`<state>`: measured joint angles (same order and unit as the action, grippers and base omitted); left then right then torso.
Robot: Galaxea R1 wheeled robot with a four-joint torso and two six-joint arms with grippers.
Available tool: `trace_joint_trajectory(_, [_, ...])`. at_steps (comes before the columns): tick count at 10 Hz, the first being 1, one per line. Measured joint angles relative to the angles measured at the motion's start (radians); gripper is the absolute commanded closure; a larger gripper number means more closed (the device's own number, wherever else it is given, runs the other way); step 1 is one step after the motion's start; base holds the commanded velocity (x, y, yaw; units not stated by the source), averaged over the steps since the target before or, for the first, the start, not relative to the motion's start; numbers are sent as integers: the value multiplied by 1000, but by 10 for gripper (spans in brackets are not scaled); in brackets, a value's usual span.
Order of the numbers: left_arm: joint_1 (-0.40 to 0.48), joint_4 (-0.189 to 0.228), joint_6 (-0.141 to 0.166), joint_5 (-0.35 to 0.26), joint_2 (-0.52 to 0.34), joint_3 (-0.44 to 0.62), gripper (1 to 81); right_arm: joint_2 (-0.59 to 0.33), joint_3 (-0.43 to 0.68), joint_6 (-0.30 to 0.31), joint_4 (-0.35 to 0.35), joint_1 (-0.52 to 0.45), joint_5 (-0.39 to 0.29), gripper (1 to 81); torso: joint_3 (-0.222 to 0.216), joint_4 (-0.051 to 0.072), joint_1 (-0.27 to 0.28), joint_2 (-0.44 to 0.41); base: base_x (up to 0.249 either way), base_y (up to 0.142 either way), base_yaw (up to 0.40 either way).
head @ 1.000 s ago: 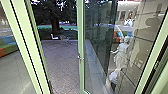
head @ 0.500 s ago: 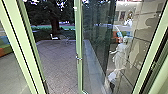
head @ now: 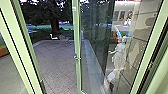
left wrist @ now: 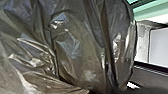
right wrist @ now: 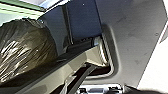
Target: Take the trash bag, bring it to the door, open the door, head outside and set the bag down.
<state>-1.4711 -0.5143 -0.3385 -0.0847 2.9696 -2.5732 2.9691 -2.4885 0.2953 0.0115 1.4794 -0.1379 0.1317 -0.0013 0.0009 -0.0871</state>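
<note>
Straight ahead in the head view stands the glass door (head: 77,50), its pale green edge upright near the middle with a small metal handle, swung outward with an opening to its left. The dark, shiny trash bag (left wrist: 75,47) looms large and close in the left wrist view. In the right wrist view the same bag (right wrist: 25,50) bulges beside the robot's body. Which gripper bears the bag, and how the fingers stand, I cannot tell.
Green door frame posts (head: 22,47) rise at left and right. Beyond the opening lies the paved yard (head: 55,62), with a white chair (head: 53,37) and a tree (head: 54,23) farther off. A white figure (head: 119,56) shows in the glass at right.
The head camera's view has shifted, with the left frame post and the door edge now farther left in it. The door still stands open.
</note>
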Motion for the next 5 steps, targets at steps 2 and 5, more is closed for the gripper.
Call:
trace_joint_trajectory(2, [0, 0, 0, 0, -3, 0, 811, 5, 0, 0, 0, 0, 0, 10, 0, 0, 0, 0, 0, 0, 0])
trace_joint_trajectory(5, [0, 0, 0, 0, -3, 0, 811, 5, 0, 0, 0, 0, -1, 10, 0, 0, 0, 0, 0, 0, 0])
